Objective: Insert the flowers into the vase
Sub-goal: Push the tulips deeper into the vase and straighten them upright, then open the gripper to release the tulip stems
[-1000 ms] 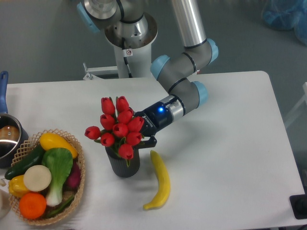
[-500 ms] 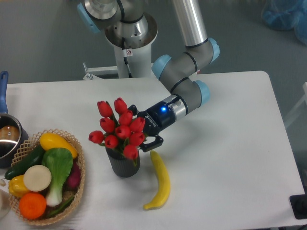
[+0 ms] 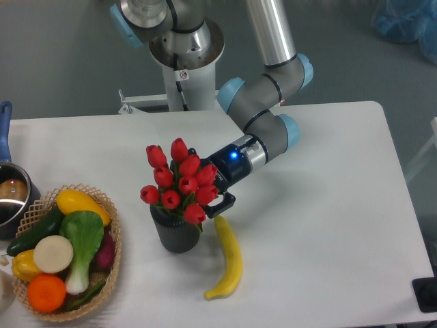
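The flowers (image 3: 179,183), a bunch of red tulip buds, stand in the mouth of the dark grey ribbed vase (image 3: 176,236) near the middle of the table. Their stems are hidden behind the buds and the vase rim. My gripper (image 3: 213,197) reaches in from the right, just above the rim and pressed against the right side of the bunch. It looks shut on the flowers. One black finger (image 3: 224,202) shows below the buds; the other is hidden.
A yellow banana (image 3: 229,260) lies right of the vase, almost touching it. A wicker basket (image 3: 113,240) of vegetables and fruit sits at the front left. A metal pot (image 3: 9,199) with a blue handle stands at the left edge.
The bunch and my gripper have shifted a little to the right together, and the buds now stand more upright over the vase.
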Available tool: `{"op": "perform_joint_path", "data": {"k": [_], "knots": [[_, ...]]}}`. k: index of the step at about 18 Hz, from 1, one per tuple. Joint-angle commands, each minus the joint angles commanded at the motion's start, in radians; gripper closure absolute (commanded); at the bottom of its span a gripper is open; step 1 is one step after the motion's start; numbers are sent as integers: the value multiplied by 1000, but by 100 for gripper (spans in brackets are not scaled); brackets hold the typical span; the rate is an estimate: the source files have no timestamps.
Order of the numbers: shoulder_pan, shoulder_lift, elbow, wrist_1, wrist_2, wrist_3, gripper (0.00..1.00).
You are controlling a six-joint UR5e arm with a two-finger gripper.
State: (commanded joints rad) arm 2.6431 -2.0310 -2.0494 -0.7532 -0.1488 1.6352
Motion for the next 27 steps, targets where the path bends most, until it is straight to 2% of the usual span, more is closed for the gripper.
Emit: {"op": "perform_joint_path", "data": {"k": [1,7,10,12,15,22,25,27], "knots": [[0,2,-5,0,9,0,1],[12,20,-26,0,38,2,0],[34,47,-28,-3,141,-12,0],[49,54,-46,0,150,-12,0],[67,101,-67,-2,182,-12,0],[118,153,-80,-3,285,-15,0],[141,190,-83,-6,365,-14,0],[161,216,-80,-6,463,-11,0]]}}
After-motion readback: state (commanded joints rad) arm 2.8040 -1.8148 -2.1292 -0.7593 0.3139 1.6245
